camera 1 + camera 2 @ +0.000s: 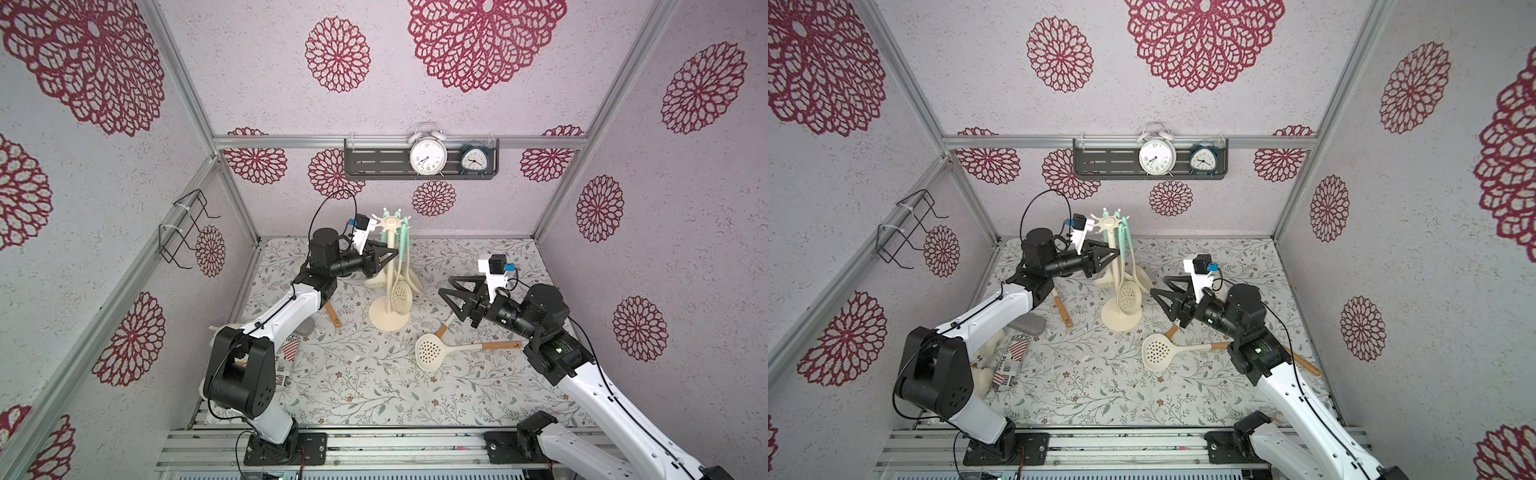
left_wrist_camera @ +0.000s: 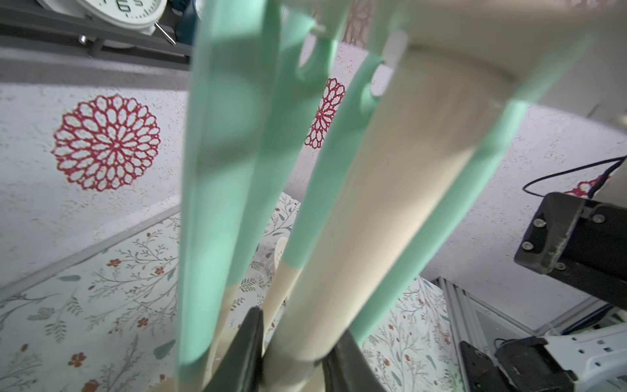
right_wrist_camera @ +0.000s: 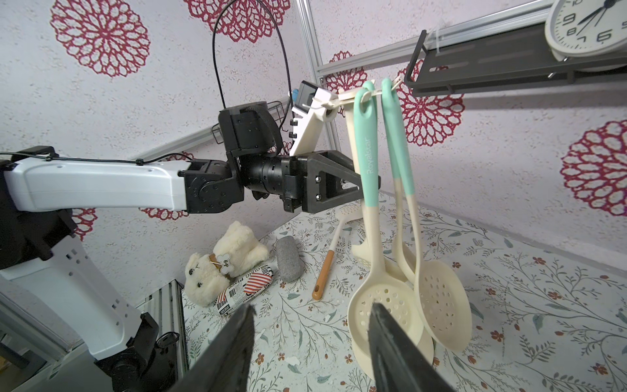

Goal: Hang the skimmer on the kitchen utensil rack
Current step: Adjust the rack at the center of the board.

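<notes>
At the left, the left claw is held level at mid-height of the kitchen utensil rack. In the left wrist view its fingers are seen on either side of the cream pole, which fills the gap between them, so the claw is judged to be closed on the pole. The rack stands upright on the tabletop, in both top views. From its crown several mint-handled utensils are already hung, two of them with pierced heads.

To the right of the rack's base, and nearer the robot, the skimmer is found lying flat on the tabletop, its pierced head toward the rack and its wood-coloured handle end pointing under the right arm. It is touched by neither claw. Above it, well clear of the tabletop, the right claw hangs with its jaws parted and nothing between them, as is confirmed in the right wrist view.

The step in hand is judged to be the steadying of the rack; the pickup is not yet begun. For the next move, the right claw would have to be lowered onto the handle and closed there, and the skimmer lifted upright so that its handle end can be brought over a free hook of the crown. Care would be called for among the utensils already hung.
</notes>
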Robot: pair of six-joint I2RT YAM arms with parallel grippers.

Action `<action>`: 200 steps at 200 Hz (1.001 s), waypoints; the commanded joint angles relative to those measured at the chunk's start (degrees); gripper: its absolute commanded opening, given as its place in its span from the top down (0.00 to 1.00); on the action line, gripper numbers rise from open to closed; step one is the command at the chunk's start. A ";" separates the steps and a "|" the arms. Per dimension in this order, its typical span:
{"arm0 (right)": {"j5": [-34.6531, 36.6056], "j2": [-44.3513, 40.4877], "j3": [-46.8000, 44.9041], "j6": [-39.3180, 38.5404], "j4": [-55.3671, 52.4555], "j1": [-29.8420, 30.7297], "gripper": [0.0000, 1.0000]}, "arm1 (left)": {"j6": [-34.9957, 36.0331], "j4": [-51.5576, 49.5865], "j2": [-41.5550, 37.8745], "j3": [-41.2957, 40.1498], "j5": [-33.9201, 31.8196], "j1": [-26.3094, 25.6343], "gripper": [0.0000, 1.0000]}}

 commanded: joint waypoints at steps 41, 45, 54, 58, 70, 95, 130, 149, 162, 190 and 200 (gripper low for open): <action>0.99 -1.31 0.61 -1.24 -1.40 -0.06 0.44 | 0.43 0.93 -3.98 -5.62 -10.16 -3.78 0.83; 1.12 -1.35 0.53 -1.21 -1.48 -0.03 0.44 | 0.67 1.24 -4.24 -5.92 -11.08 -4.08 0.83; 1.38 -1.35 0.44 -1.18 -1.59 -0.06 0.44 | 1.37 1.27 -5.03 -6.53 -14.64 -4.99 0.83; 1.39 -1.35 0.48 -1.18 -1.59 -0.06 0.45 | 1.76 1.36 -5.34 -6.93 -16.07 -5.40 0.83; 1.40 -1.32 0.25 -1.07 -1.59 -0.07 0.45 | 2.89 2.27 -6.20 -7.78 -21.21 -6.79 0.83; 1.42 -1.19 -0.06 -0.80 -1.50 -0.08 0.45 | 4.98 3.07 -7.60 -8.16 -28.87 -9.32 0.62; 1.54 -1.28 -0.28 -0.58 -1.79 -0.13 0.45 | 4.87 3.95 -9.65 -9.60 -30.60 -9.98 0.37; 1.72 -1.35 -0.46 -0.70 -1.85 -0.16 0.45 | 4.52 4.21 -11.72 -11.64 -30.92 -9.96 0.36; 1.80 -1.26 -0.63 -0.77 -1.85 -0.12 0.45 | 4.33 4.18 -13.46 -13.13 -30.40 -9.98 0.34; 3.03 -0.38 -0.79 -1.75 -2.80 -0.03 0.44 | 3.91 2.27 -16.97 -15.43 -28.17 -10.07 0.33; 4.75 0.16 -0.85 -1.98 -3.46 -0.05 0.44 | 3.69 1.30 -18.42 -16.53 -27.96 -10.15 0.33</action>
